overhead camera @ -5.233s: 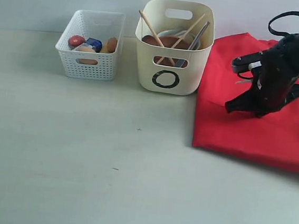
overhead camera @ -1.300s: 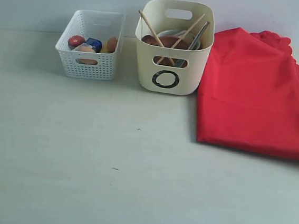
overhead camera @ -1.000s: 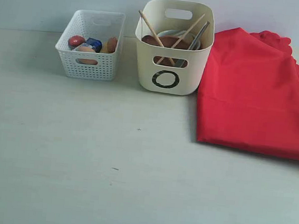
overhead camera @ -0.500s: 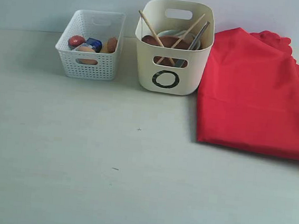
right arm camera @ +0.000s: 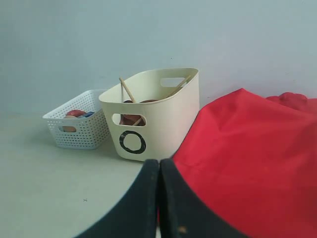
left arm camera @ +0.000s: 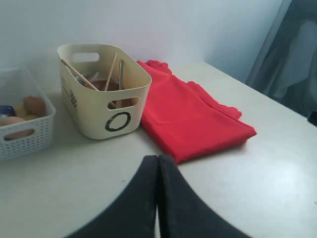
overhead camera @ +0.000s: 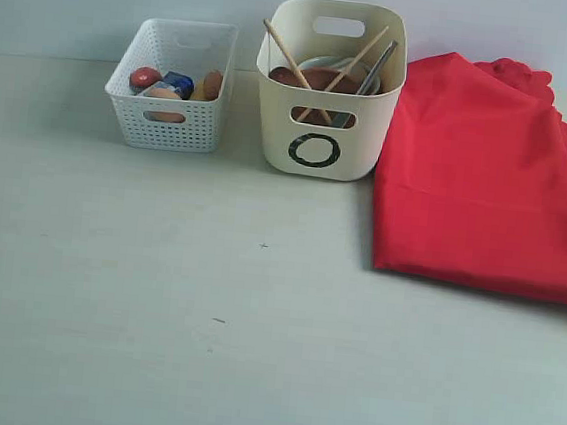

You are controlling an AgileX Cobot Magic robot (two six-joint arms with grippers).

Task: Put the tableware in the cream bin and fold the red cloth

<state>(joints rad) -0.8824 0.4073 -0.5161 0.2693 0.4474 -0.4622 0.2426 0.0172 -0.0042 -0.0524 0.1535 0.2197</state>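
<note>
1. The cream bin (overhead camera: 325, 126) is seen on the table (overhead camera: 250, 350), between the white lattice basket (overhead camera: 166, 126) and the red cloth (overhead camera: 482, 181).
2. The wooden chopsticks (overhead camera: 293, 65), brown round plate (overhead camera: 316, 79) and slim metal-handled utensil (overhead camera: 378, 66) are kept inside it; a pale rim there is perhaps the white bowl (overhead camera: 323, 63).
3. The cloth is laid folded.
4. The left gripper (left arm camera: 158, 158) and right gripper (right arm camera: 159, 162) are pressed fully together.

Exterior view's right edge cutting off red cloth (overhead camera: 488, 172), cream bin (overhead camera: 362, 130) wall hiding most of brown plate (overhead camera: 321, 80) and lower chopsticks (overhead camera: 290, 61), white lattice basket (overhead camera: 166, 126) contents too small to name, basket cropped in left wrist view.
</note>
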